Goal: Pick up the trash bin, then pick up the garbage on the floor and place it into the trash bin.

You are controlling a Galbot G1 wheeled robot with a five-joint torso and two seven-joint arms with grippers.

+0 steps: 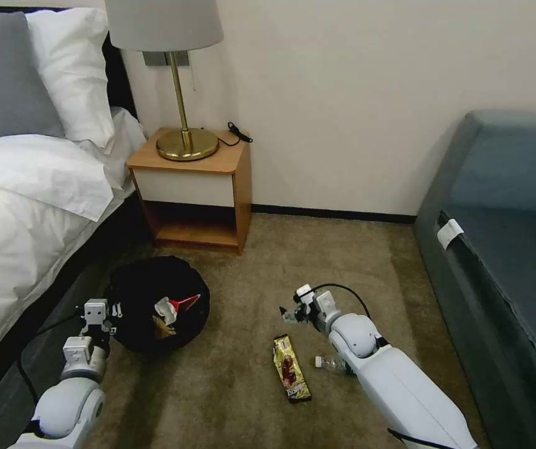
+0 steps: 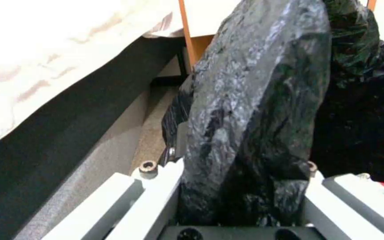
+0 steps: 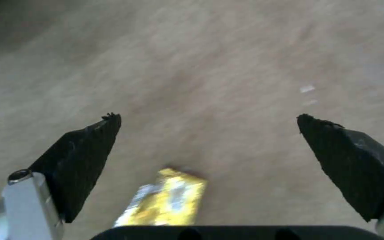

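Two pieces of garbage lie on the carpet: the yellow-brown snack wrapper (image 1: pixel 291 368) near the middle of the floor and, just right of it, the clear bottle (image 1: pixel 332 363), partly hidden behind the right forearm. Two more, a red-and-white carton (image 1: pixel 182 304) and a crumpled brown scrap (image 1: pixel 162 328), already sit inside the trash bin (image 1: pixel 156 302), so the job looks about half done.

The bin stands at the left, between the bed (image 1: pixel 25 237) and the wrapper, just in front of the nightstand (image 1: pixel 193 187). The left pincer (image 1: pixel 96 318) is clamped on the bin's near-left rim; in the left wrist view its fingers (image 2: pixel 156 186) straddle the black liner (image 2: pixel 254 110), pinching the bag-covered wall between them. Holding it by the rim probably keeps the mouth upward and within the other arm's reach.

The right pincer (image 1: pixel 290 313) hangs low over the carpet just beyond the wrapper's far end, jaws spread wide with nothing between them; its pads (image 3: pixel 83 156) frame bare carpet, with the wrapper's gold end (image 3: pixel 167 198) at the near edge between them. That wide spread suits closing over a flat, thin packet, which seems the next piece to collect.
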